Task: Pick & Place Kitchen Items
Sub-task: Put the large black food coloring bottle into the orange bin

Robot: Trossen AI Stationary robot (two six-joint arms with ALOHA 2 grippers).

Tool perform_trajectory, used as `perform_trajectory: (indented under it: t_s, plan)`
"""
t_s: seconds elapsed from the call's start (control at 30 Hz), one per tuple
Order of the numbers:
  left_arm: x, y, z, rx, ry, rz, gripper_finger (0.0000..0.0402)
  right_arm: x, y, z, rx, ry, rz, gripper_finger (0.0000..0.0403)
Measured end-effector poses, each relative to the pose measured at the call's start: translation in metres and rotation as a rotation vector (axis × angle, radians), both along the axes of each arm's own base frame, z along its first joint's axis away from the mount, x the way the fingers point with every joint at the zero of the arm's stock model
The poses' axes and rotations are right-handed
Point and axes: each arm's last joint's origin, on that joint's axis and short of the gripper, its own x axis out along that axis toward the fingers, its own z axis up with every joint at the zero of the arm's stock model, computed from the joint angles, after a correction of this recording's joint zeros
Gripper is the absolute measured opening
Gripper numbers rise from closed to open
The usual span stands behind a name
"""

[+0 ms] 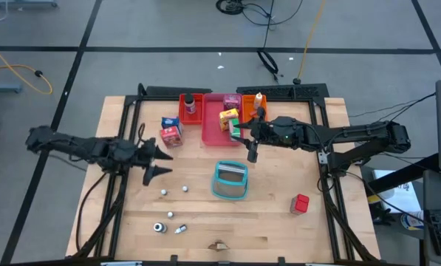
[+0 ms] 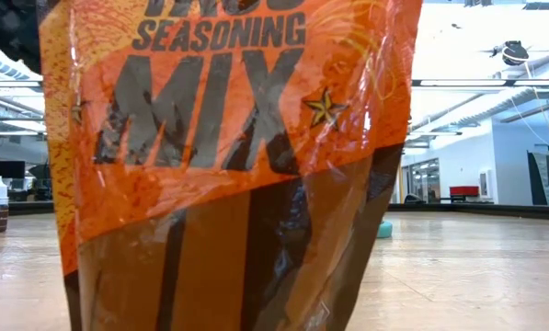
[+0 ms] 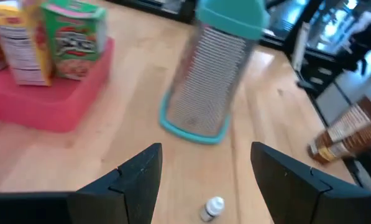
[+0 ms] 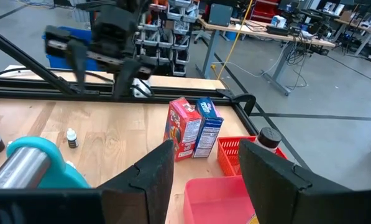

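The left hand hovered over the left part of the wooden surface, its fingers spread wide and holding nothing. Two small white-capped bottles lay on the surface just in front of it, and a red-blue carton stood just beyond it beside a blue-white carton. The right hand hung at the near edge of the pink tray, its fingers parted about halfway with nothing seen between them. A green carton and a yellow carton stood on the pink tray right beside that hand. The red tray held a small dark-capped bottle; the orange tray held a white bottle. A teal grater lay on the surface between the two hands, nearer the right one. A red cube sat well apart, toward the right front. A small jar and a tiny capped bottle lay near the front edge. The low view was filled by an orange seasoning packet.
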Motion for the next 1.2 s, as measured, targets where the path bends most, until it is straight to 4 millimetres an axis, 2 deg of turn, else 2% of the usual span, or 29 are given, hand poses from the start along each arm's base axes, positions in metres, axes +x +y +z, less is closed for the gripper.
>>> perform_trajectory:
  t_s: [0.53,0.77,1.03,1.2]
  plan:
    - [-0.012,-0.073,-0.032,-0.079,-0.049,-0.243,0.0246,0.0,0.0,0.0,0.001,-0.001,0.0,0.0171]
    - [-0.016,-0.104,-0.039,-0.075,-0.073,-0.338,0.0246,0.0,0.0,0.001,0.007,-0.01,-0.002,0.0171]
    - [-0.022,-0.128,-0.057,-0.103,-0.03,-0.315,0.0246,0.0,0.0,0.001,0.008,-0.01,-0.002,0.0171]
    - [-0.023,-0.142,-0.062,-0.148,-0.062,-0.334,0.0246,0.0,0.0,0.001,0.008,-0.01,-0.002,0.0171]
